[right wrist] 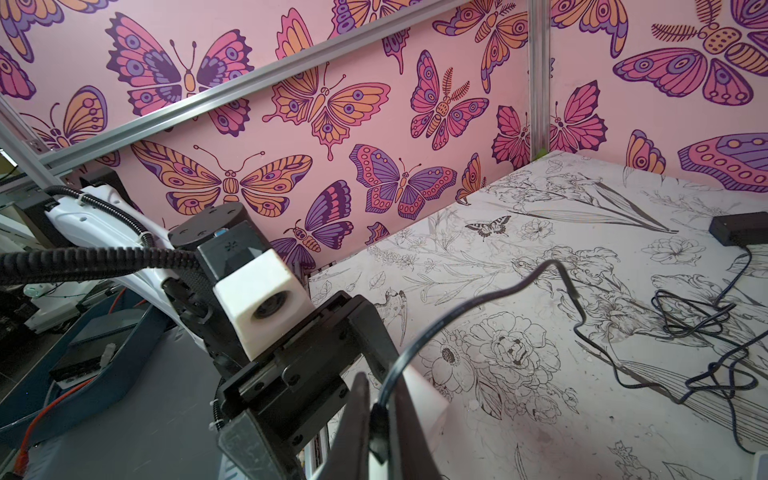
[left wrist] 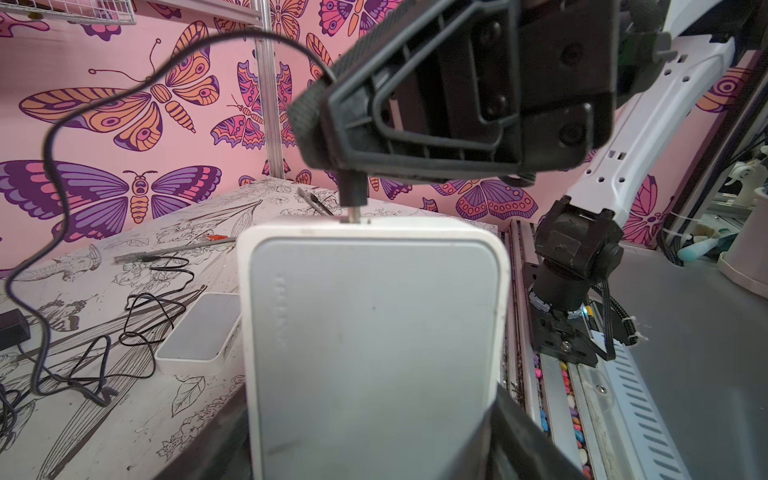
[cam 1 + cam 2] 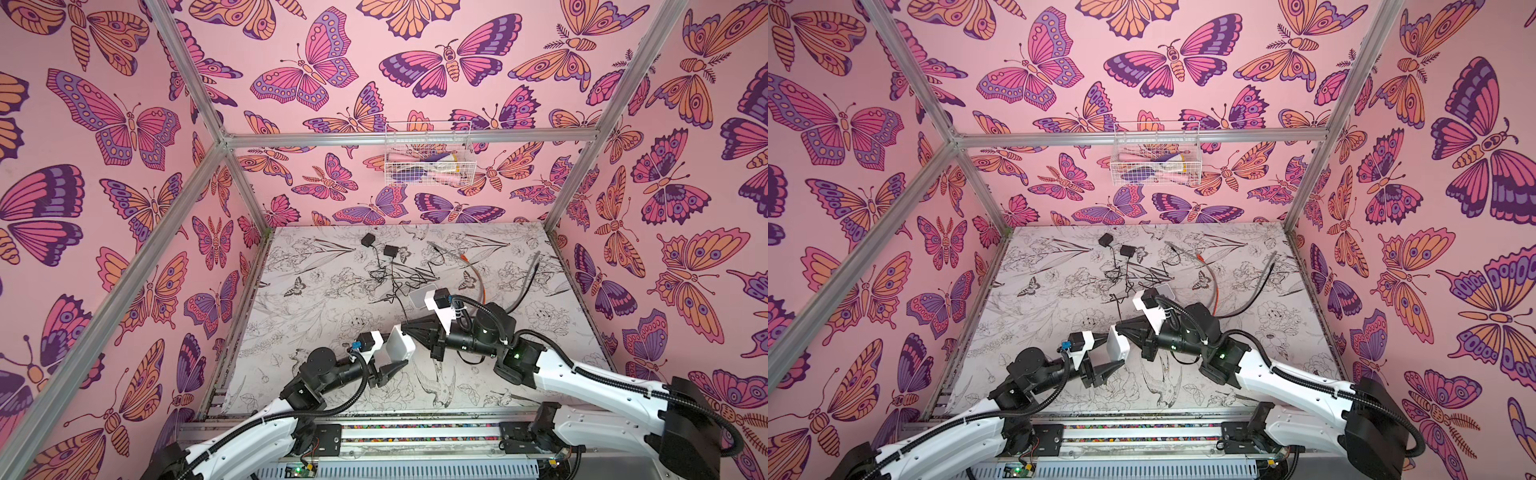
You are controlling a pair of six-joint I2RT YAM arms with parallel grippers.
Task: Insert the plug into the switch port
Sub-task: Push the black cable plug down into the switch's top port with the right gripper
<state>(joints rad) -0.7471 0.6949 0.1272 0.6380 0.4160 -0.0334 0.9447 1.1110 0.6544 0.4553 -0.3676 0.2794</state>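
So the left hand (image 3: 397, 347) was clamped around the white switch (image 3: 402, 343), one finger on each side, holding it up off the table (image 3: 316, 332) near the front edge. In the left wrist view the switch (image 2: 374, 332) stood on end with its broad grey face toward the camera.

The right hand (image 3: 405, 328) had its fingers pinched tight on the black plug (image 2: 353, 191), reaching in toward the left one so the two nearly met in the middle in both top views. The plug pointed straight at the far narrow edge of the switch. Its metal tip touched that edge, and a bit of bare metal showed between the black sleeve and the white casing. Couldn't tell how far in it sat, honestly.

The plug's thin black cable (image 2: 50, 166) looped up through the air and back down to a tangle on the table. Two black adapters (image 3: 368, 240) sat near the back of the table, just beside each other.

A second white switch (image 3: 417, 296) lay flat on the table, just behind the right arm's wrist camera. An orange cable (image 3: 478, 278) and a grey cable (image 3: 528, 282) lay off toward the back right. A white wire basket (image 3: 428, 158) hung on the back wall.
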